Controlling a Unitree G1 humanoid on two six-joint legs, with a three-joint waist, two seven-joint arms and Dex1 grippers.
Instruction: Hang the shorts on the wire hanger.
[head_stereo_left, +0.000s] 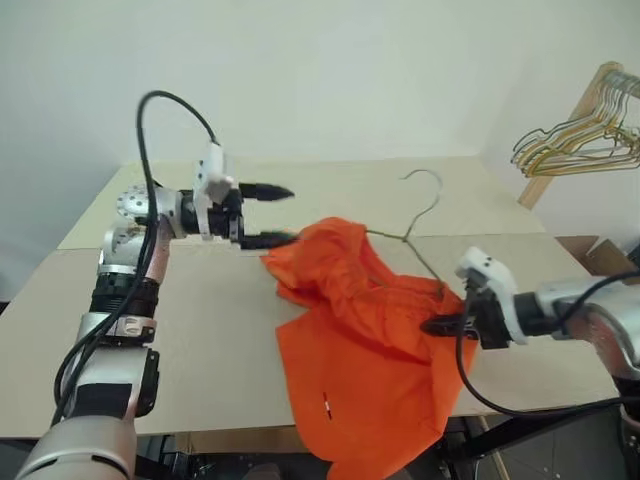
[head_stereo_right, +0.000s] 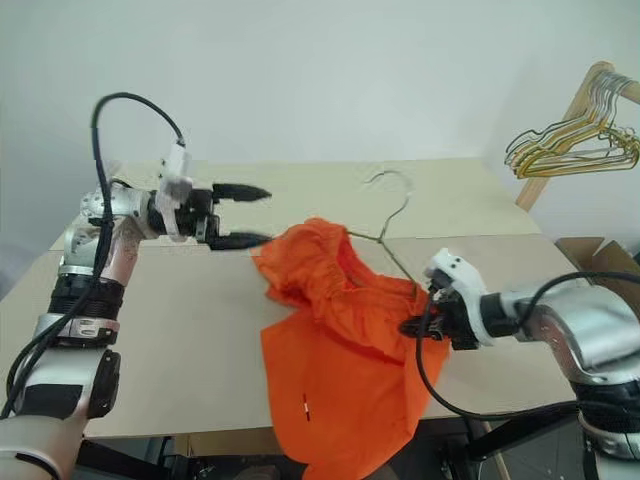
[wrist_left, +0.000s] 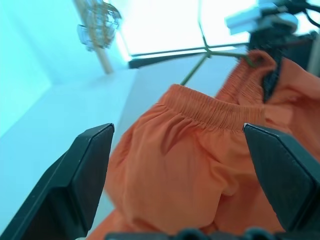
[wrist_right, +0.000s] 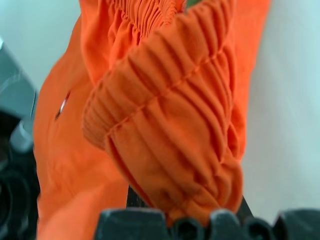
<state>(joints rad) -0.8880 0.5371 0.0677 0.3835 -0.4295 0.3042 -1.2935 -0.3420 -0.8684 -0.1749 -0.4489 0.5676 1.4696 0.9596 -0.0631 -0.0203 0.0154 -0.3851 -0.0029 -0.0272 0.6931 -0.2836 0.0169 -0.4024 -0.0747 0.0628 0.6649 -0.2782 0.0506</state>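
A pale wall (head_stereo_left: 330, 70) backs a beige table (head_stereo_left: 200, 330); spare hangers (head_stereo_left: 585, 140) hang at right.

matt orange cloth shorts (head_stereo_left: 365, 370) with ribbed elastic waistband; thin dull wire hanger (head_stereo_left: 420, 215); smooth matt table (head_stereo_left: 200, 340); glossy gold wire hangers (head_stereo_left: 585, 140).

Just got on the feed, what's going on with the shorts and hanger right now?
The right gripper is shut on the gathered waistband of the orange shorts, which hang bunched above the table and droop over its near edge. The wire hanger is held up off the table with its body partly under the cloth, hook pointing away from the robot. The left gripper is open beside the other end of the waistband, holding nothing. The shorts are not yet hung.
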